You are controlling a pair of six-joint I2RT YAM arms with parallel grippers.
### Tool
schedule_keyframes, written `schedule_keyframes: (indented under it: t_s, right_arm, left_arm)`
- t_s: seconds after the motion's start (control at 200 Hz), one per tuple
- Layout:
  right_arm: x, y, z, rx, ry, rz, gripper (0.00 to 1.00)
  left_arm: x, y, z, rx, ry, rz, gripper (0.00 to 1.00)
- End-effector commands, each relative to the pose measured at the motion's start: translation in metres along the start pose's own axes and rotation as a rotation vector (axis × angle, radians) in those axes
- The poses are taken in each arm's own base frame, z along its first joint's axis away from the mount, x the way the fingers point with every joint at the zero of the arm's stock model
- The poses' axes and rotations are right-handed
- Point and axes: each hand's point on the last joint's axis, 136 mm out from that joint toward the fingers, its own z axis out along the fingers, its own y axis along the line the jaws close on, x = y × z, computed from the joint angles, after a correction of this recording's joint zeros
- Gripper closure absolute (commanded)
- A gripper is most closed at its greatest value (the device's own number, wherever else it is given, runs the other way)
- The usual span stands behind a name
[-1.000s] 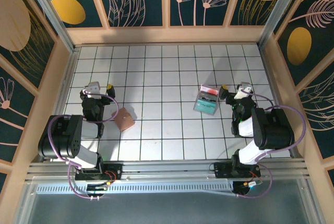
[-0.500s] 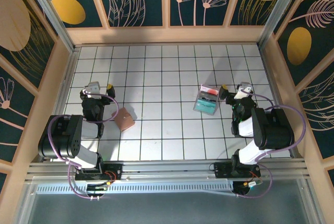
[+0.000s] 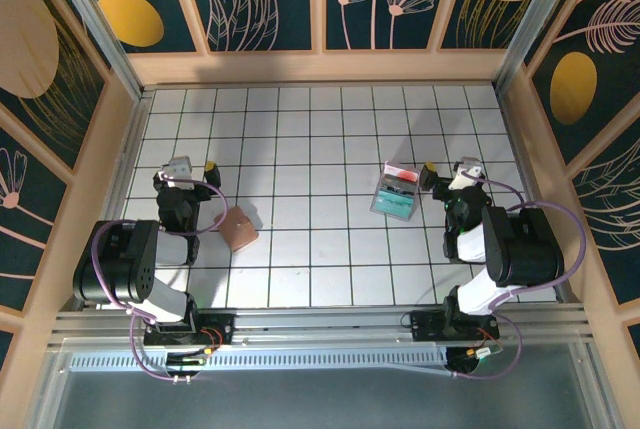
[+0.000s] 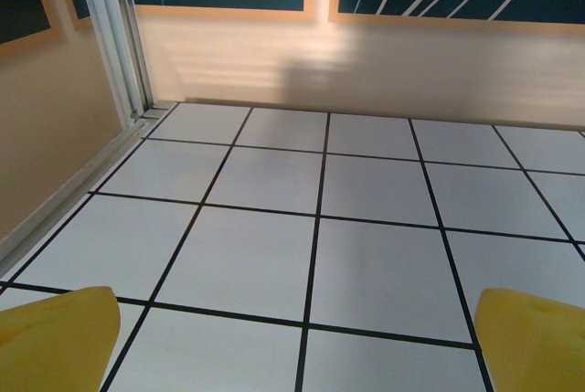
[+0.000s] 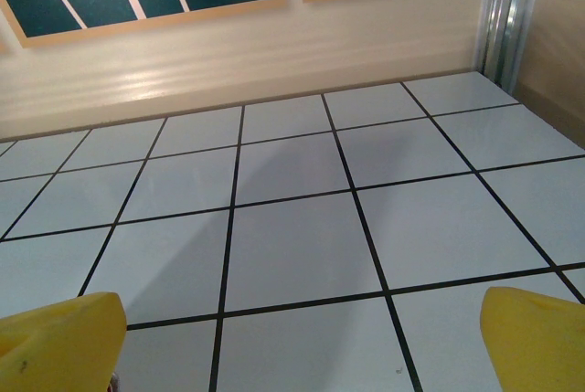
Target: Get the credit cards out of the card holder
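Observation:
The card holder (image 3: 240, 228) is a small pinkish-tan wallet lying folded flat on the tiled table, just right of my left arm. The credit cards are in view just left of my right gripper. My left gripper (image 3: 188, 166) is held above the table to the holder's upper left, apart from it, open and holding nothing. In the left wrist view the left gripper (image 4: 297, 346) has yellow fingertips (image 4: 57, 337) spread wide over bare tiles. My right gripper (image 3: 452, 168) sits at the right side, open and holding nothing. In the right wrist view the right gripper (image 5: 297, 346) also has bare tiles between its yellow fingertips (image 5: 60, 341).
A teal rectangular pack (image 3: 395, 192) with red and black parts lies just left of the right gripper. Wooden walls (image 3: 320, 67) enclose the white gridded table (image 3: 320, 139) at the back and both sides. The left wall (image 4: 55, 127) stands near the left gripper.

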Motion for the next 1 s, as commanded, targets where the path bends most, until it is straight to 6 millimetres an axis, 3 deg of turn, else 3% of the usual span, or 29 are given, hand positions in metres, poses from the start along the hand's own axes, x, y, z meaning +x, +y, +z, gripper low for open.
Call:
schedule_keyframes:
  t_s: [0.0, 0.24, 0.47, 0.721, 0.886, 0.996]
  right_arm:
    - [-0.009, -0.001, 0.003, 0.015, -0.029, 0.004, 0.01]
    - [-0.01, -0.001, 0.003, 0.012, -0.03, 0.004, 0.01]
    - [-0.019, -0.007, 0.005, 0.055, -0.026, 0.019, 0.01]
    - [-0.04, -0.026, 0.008, 0.204, 0.099, 0.157, 0.01]
    - [-0.02, -0.016, 0.006, 0.208, 0.296, 0.305, 0.01]
    - [-0.006, 0.001, -0.003, 0.197, 0.39, 0.346, 0.04]
  left_arm:
    - [-0.009, -0.002, 0.002, 0.016, -0.03, -0.023, 0.01]
    - [-0.022, 0.002, 0.009, -0.014, -0.002, -0.031, 0.01]
    - [-0.043, 0.012, 0.002, -0.076, -0.004, -0.07, 0.01]
    - [-0.054, 0.029, -0.008, -0.198, 0.07, -0.293, 0.01]
    - [-0.046, 0.021, -0.023, -0.164, 0.137, -0.404, 0.01]
    - [-0.036, 0.028, -0.039, -0.215, 0.199, -0.43, 0.01]
